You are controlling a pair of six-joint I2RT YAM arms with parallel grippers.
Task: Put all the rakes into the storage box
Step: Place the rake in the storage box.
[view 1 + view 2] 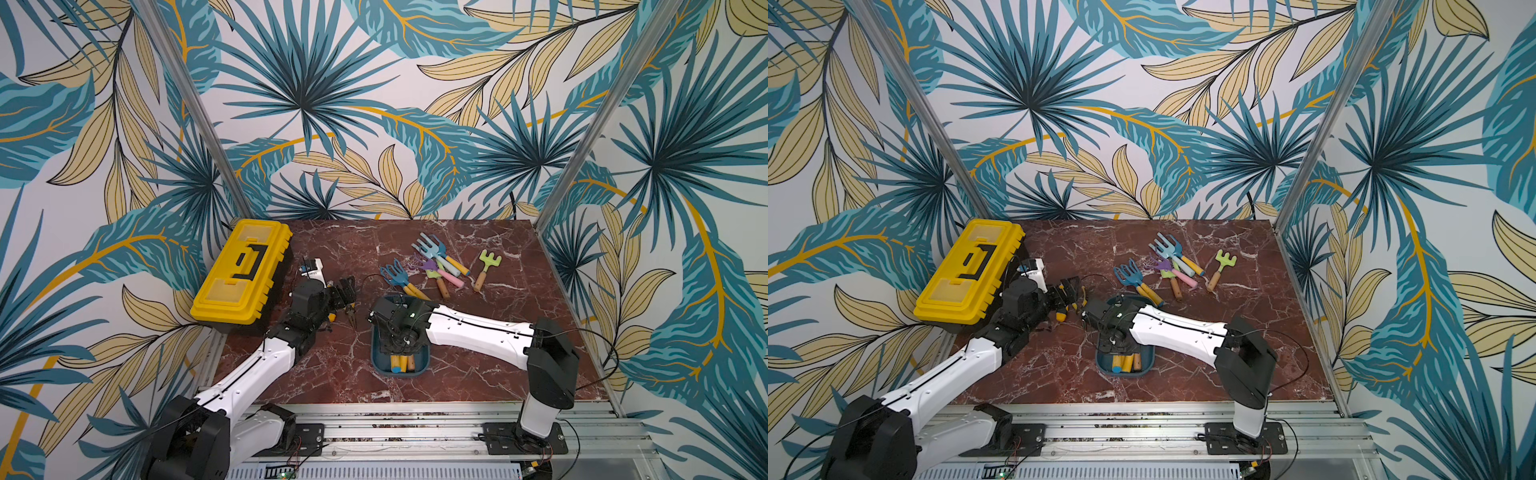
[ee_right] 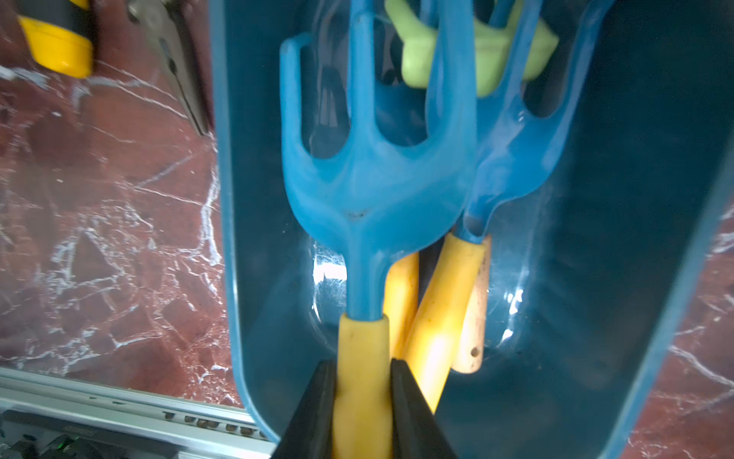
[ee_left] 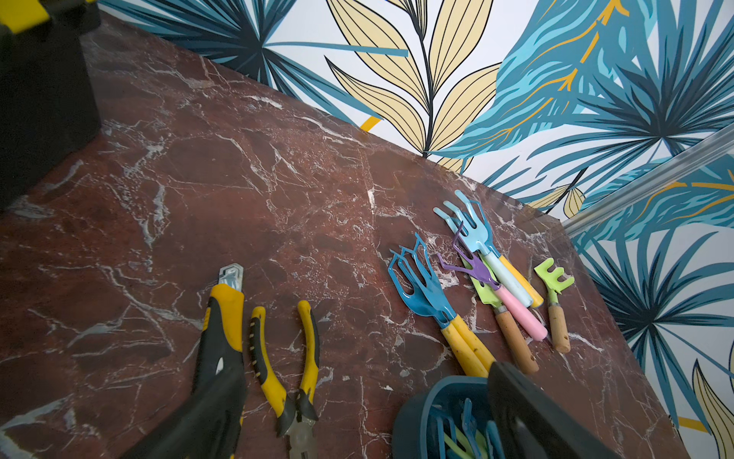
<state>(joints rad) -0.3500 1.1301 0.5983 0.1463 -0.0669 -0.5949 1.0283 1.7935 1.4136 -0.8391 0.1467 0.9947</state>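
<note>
Right wrist view shows the right gripper (image 2: 363,371) pinching the yellow handle of a blue rake (image 2: 373,186), with its black fingers (image 2: 317,397) pressed against both sides of the grip. The rake's head lies inside the storage box (image 2: 234,246), on top of a second blue rake (image 2: 516,151) and a green rake (image 2: 484,55), with a wooden handle (image 2: 474,330) underneath. In a top view the box (image 1: 401,373) sits at the lower centre of the frame, mostly covered by the right wrist.

The main hazard, as I judge it, is the grip itself. If the arm rises before the fingers part, the rake comes back out of the box. Its tines overlap those of the rakes below, so a pull could hook them and drag them along. The tub looks light and nothing holds it down, so a snag or a sideways nudge from the wrist could slide or tip it.

A release could also go wrong. The rake rests on a pile, not on the floor of the box, so it may roll or end up propped on the rim.

The left gripper (image 1: 347,291) is spread wide and empty at the middle left of the frame, beside the yellow toolbox (image 1: 243,272). It hangs near the pliers (image 3: 296,377) and the utility knife (image 3: 224,314). It is close to the right wrist, so a careless retreat by either arm risks a bump. The loose rakes (image 1: 436,268) lie just above the box in the frame, where a swinging wrist could scatter them.
</note>
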